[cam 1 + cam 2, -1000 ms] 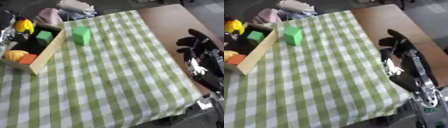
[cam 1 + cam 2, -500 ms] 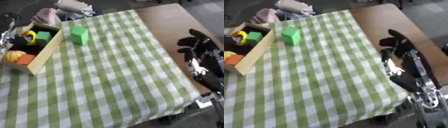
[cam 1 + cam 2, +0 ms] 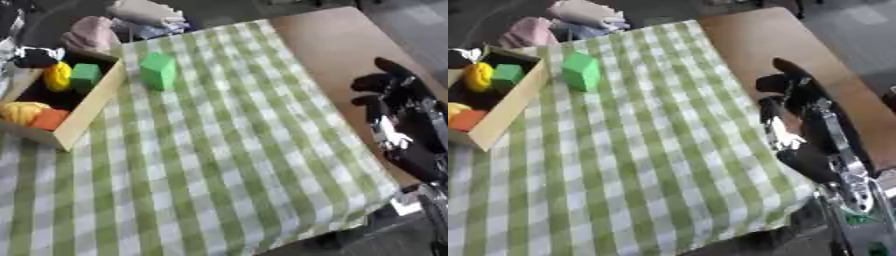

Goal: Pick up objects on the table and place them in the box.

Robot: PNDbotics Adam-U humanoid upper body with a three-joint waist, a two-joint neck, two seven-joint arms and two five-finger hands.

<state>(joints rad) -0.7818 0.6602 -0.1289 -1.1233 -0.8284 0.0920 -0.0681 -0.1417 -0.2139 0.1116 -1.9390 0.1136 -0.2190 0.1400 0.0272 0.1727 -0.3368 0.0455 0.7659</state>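
One green block (image 3: 158, 70) sits flat on the checked cloth (image 3: 227, 150) at upper left, just right of the box (image 3: 87, 107) (yellow, green and orange pieces inside), while my right hand (image 3: 794, 95) idles at right, fingers relaxed and empty.

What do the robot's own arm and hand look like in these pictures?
The right hand is black, with dark fingers. The forearm behind it is grey and silver metal with green parts and a silver joint lower down. At the left edge only a black-and-white part shows above the box.
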